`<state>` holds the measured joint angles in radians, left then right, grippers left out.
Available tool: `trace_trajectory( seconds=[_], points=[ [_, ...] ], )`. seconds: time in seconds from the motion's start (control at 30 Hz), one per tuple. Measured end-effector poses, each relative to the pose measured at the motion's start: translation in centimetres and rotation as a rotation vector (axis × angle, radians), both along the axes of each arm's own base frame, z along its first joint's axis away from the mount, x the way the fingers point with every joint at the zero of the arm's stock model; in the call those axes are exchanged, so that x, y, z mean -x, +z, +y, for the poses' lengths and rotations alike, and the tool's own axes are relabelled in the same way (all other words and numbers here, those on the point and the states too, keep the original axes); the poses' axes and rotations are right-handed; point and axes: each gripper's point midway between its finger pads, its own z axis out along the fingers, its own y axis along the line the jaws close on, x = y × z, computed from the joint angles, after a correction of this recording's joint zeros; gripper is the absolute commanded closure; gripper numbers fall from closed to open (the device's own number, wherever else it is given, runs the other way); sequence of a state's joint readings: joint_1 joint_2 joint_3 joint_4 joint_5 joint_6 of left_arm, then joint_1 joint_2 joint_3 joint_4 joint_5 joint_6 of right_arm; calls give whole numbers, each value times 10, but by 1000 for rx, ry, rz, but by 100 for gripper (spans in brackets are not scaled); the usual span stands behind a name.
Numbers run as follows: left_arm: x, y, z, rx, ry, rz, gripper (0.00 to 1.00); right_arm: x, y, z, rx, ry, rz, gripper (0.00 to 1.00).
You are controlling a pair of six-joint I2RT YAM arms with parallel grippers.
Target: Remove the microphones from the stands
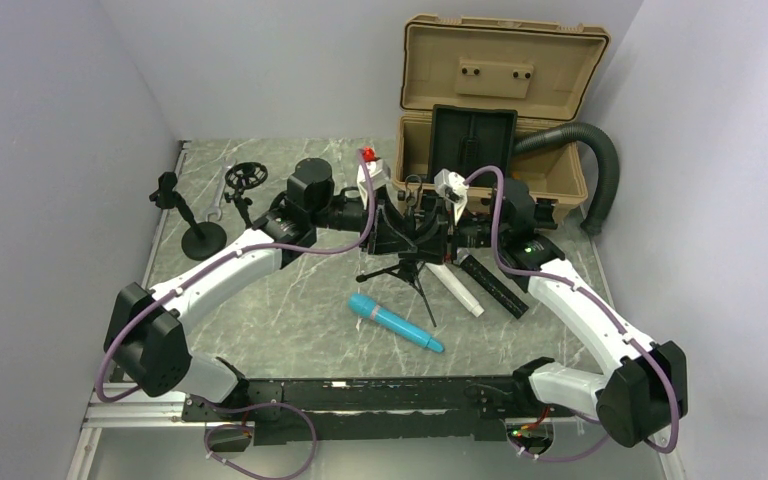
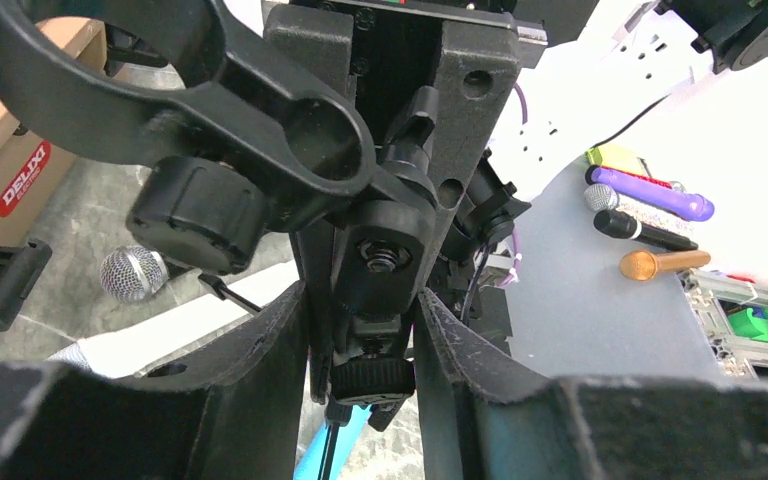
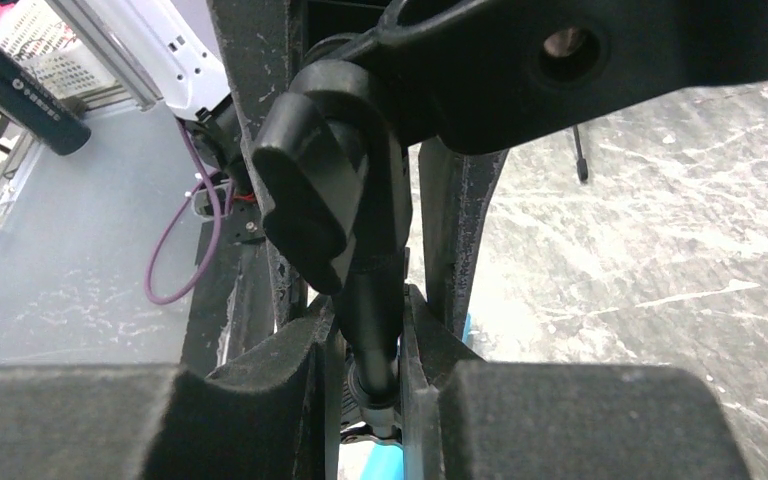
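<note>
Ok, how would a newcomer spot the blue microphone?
Find the open tan case at the back. In front of it is a small black tripod stand. Just nearer the arm bases lies the blue microphone, the only bright blue thing, beside a white bar.

The stand (image 1: 405,268) is a small black tripod, held up over the middle of the table with its thin legs splayed above the marble top. At its top, a swivel joint (image 2: 380,250) with a round knob (image 2: 195,215) carries a C-shaped clip (image 2: 210,110), tilted to one side. The microphone (image 1: 395,323) is light blue and slim. It lies flat on the table just near of the stand's feet, out of the clip, slanting from far-left to near-right.
</note>
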<state>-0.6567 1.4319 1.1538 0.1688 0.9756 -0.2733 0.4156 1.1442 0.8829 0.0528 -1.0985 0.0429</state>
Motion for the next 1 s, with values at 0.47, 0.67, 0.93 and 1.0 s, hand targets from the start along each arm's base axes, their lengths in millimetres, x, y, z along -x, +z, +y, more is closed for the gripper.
trace_trajectory(
  seconds=[0.47,0.67,0.93,1.0],
  points=[
    [-2,9,3,29,-3,14,51,3,-16,-3,28,10,-2,100],
    [-2,9,3,29,-2,13,51,4,-16,-3,29,10,3,100],
    [-1,8,1,27,-9,13,53,4,-17,-3,30,9,4,100],
    [-1,6,0,24,-10,16,53,4,-17,-3,30,9,4,100]
  ],
)
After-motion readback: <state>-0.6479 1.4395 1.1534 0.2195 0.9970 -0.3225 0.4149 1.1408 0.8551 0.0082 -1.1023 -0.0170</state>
